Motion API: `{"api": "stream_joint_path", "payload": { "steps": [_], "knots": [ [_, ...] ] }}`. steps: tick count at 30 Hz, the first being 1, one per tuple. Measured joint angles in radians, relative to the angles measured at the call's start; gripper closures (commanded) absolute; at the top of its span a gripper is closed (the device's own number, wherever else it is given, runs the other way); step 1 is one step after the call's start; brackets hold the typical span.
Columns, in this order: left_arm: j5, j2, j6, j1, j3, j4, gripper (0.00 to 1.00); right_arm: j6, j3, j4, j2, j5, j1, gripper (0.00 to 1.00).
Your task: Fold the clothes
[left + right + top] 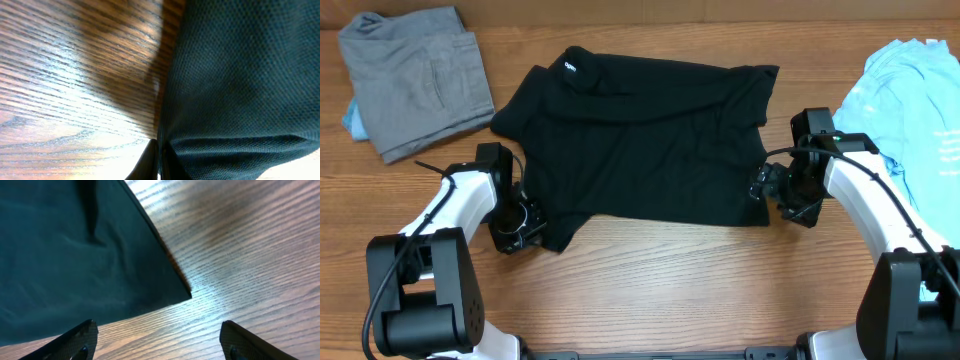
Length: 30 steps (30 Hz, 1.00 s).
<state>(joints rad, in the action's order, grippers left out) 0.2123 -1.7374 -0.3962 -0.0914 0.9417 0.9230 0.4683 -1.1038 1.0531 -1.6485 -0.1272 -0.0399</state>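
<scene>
Overhead view: the black shirt is spread, somewhat rumpled, across the middle of the wooden table, with its small white logo shown near the far left edge; the grey garment is laid at the far left corner of the table, just beside the black shirt, though whether the two touch cannot be told; the light blue T-shirt is heaped at the far right, apart from the black shirt; the left gripper is set at the near left corner of the black shirt, and the right gripper at its near right corner. Left wrist view: the fingers are seen pressed together, with the hem of the black shirt caught between them and the cloth gathered into a fold beside them. Right wrist view: the fingers are held wide apart above the table; the corner of the black shirt is seen lying flat ahead of the gap; nothing is gripped.
</scene>
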Motion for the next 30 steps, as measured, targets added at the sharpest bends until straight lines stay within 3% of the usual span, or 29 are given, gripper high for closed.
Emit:
{"api": "stream_joint_path", "payload": {
  "steps": [14,23,26,30],
  "knots": [
    [0.0,0.0,0.007,0.0,0.0,-0.002,0.95,0.025,0.051,-0.069,-0.123,-0.027,0.0,0.21],
    [0.0,0.0,0.007,0.0,0.0,-0.002,0.96,0.03,0.06,-0.103,-0.143,-0.051,0.0,0.36],
    [0.0,0.0,0.007,0.0,0.0,-0.002,0.95,0.037,0.079,-0.118,-0.143,-0.053,0.0,0.36],
    [0.0,0.0,0.007,0.0,0.0,-0.002,0.96,0.058,0.107,-0.154,-0.127,-0.051,0.0,0.59]
  ]
}}
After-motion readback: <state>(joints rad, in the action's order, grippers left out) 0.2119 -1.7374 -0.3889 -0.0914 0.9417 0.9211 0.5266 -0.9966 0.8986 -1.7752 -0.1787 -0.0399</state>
